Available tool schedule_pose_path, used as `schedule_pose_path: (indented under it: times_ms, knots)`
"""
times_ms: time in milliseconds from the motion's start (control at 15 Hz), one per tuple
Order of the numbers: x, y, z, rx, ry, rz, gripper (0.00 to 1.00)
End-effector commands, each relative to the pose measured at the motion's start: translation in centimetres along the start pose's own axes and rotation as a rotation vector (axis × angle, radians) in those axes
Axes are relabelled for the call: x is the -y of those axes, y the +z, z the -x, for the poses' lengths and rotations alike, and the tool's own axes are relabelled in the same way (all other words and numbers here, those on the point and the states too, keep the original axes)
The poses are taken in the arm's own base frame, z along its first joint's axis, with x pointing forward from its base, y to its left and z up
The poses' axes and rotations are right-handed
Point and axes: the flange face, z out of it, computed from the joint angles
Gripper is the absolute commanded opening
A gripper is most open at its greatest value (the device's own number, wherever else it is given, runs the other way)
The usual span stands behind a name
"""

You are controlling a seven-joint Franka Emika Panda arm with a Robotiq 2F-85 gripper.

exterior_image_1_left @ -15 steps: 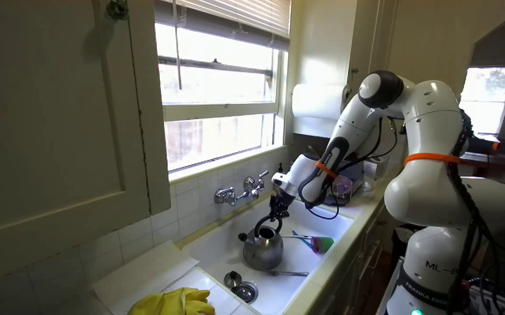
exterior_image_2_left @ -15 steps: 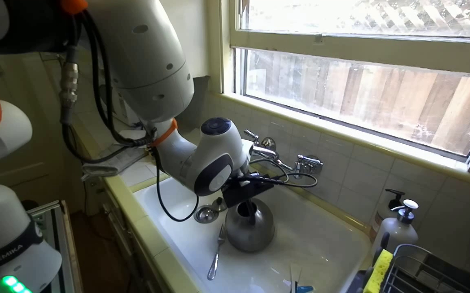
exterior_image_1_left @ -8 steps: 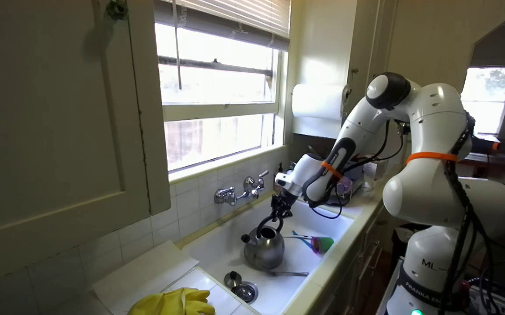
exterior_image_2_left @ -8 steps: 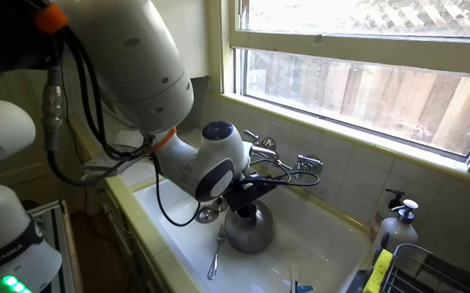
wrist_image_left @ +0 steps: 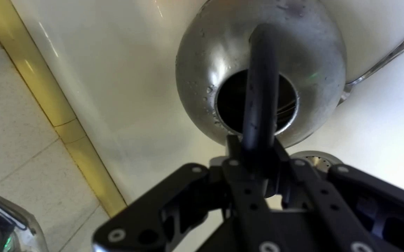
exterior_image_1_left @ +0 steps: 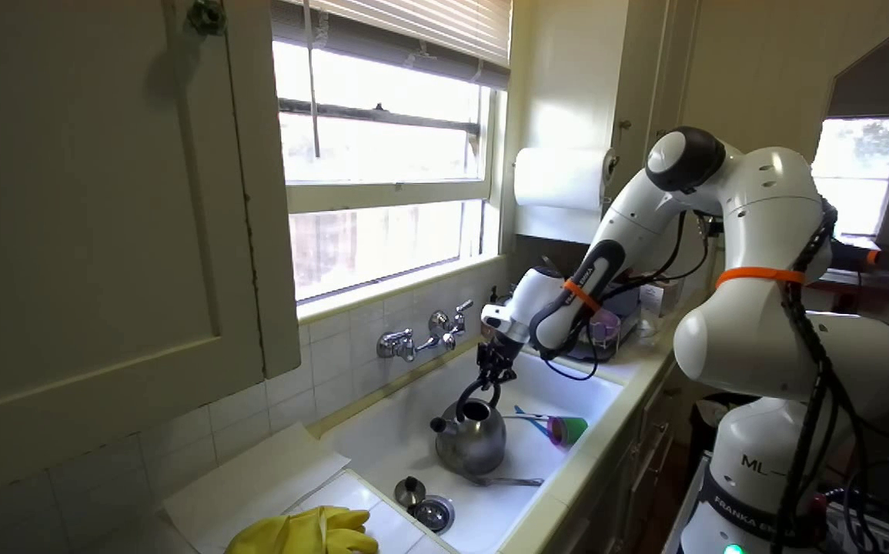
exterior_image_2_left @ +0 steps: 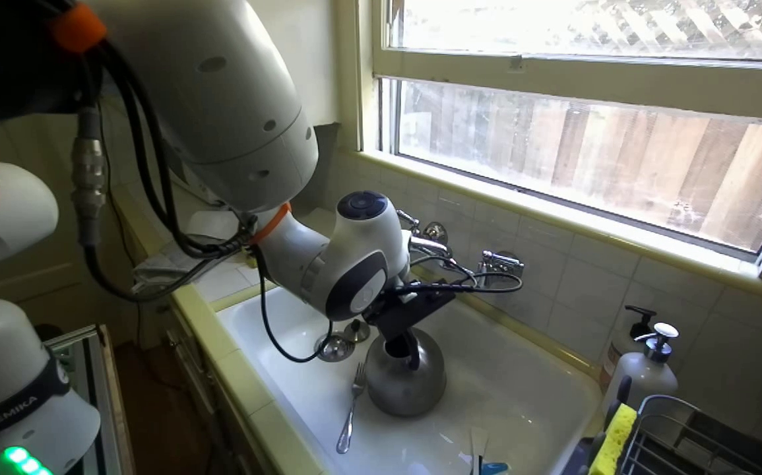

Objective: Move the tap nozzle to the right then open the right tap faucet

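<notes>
Lying nearly level, the tap nozzle (exterior_image_2_left: 429, 245) seemingly points toward the arm (exterior_image_2_left: 242, 125).

The kettle (exterior_image_2_left: 407, 382) is showing smooth, satin-finished metal, while its arched handle (wrist_image_left: 262, 89) is looking like matt plastic. Above the kettle, the gripper (wrist_image_left: 256, 148) is presenting matt surfaces dotted with bright metal fasteners (wrist_image_left: 117, 235). Beneath the kettle, the sink (exterior_image_2_left: 503, 373) is gleaming smooth and glossy, like enamel; just beside the kettle, the fork (exterior_image_2_left: 349, 425) is shining in polished metal. Higher than the kettle, the tap nozzle (exterior_image_2_left: 430, 245) and the right tap faucet (exterior_image_2_left: 503, 263) are reflecting light off glossy chrome. Well apart from the kettle, the gloves (exterior_image_1_left: 300, 532) are looking dull and rubbery.
</notes>
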Motion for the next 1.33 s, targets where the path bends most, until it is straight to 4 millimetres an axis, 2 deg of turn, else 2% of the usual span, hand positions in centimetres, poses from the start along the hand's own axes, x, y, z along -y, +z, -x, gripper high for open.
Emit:
schedule_pose_path:
  times_ms: [0,400,733,800,867,1267]
  knots:
    - [-1.4,0.0,0.0,0.007,-0.082,-0.003,0.05]
    - [-2.7,0.5,-0.3,0.0,-0.079,0.021,0.05]
    - [-3.0,1.3,-0.5,-0.008,-0.08,0.02,0.05]
    - [-3.2,1.2,-0.5,-0.001,-0.072,0.03,0.47]
    - [-3.2,1.2,-0.5,-0.002,-0.074,0.027,0.47]
    - [-4.6,-0.7,-0.4,0.004,-0.051,0.076,0.92]
